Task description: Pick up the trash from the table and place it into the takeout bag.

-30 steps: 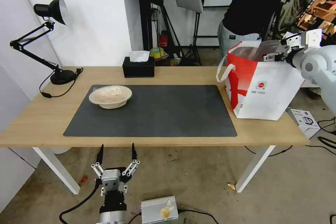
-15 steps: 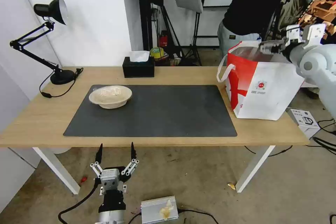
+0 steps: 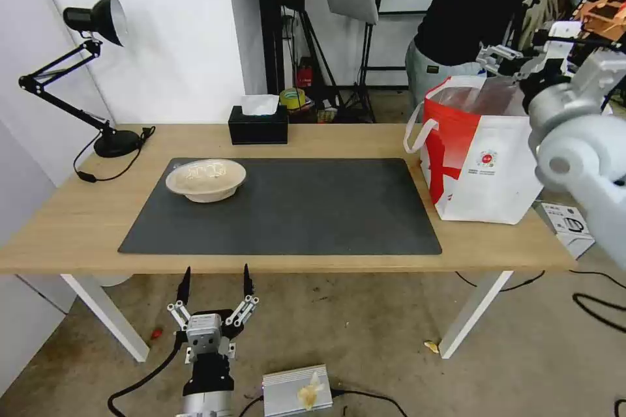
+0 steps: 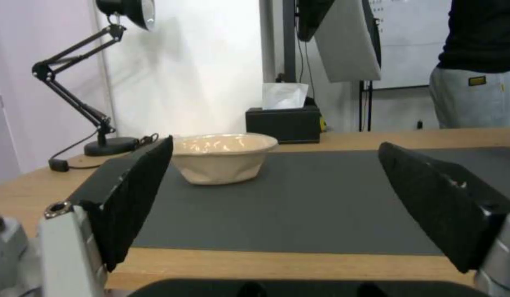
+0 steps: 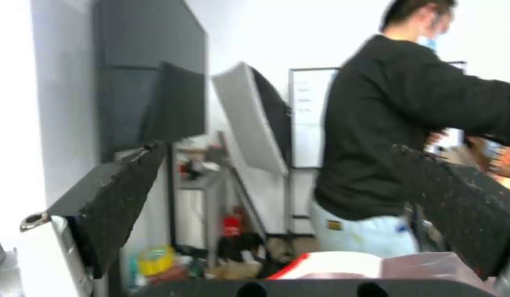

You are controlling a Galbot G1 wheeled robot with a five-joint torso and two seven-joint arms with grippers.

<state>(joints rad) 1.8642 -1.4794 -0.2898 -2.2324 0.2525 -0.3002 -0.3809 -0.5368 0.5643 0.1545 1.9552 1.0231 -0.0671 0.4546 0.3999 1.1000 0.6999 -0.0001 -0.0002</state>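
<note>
The takeout bag (image 3: 486, 163) bears a small red logo, its writing unreadable; right gripper (image 3: 497, 58) above it gapes empty, left gripper (image 3: 214, 281) spread in front of the table (image 3: 78, 221).

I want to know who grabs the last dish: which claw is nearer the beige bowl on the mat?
Left. The left claw hangs open in front of the table's near edge, facing the beige bowl. The right claw is open above the takeout bag.

My view into the takeout bag (image 3: 486, 169) blocked by its wall, contents beside the shallow beige bowl (image 3: 205, 179) untellable
</note>
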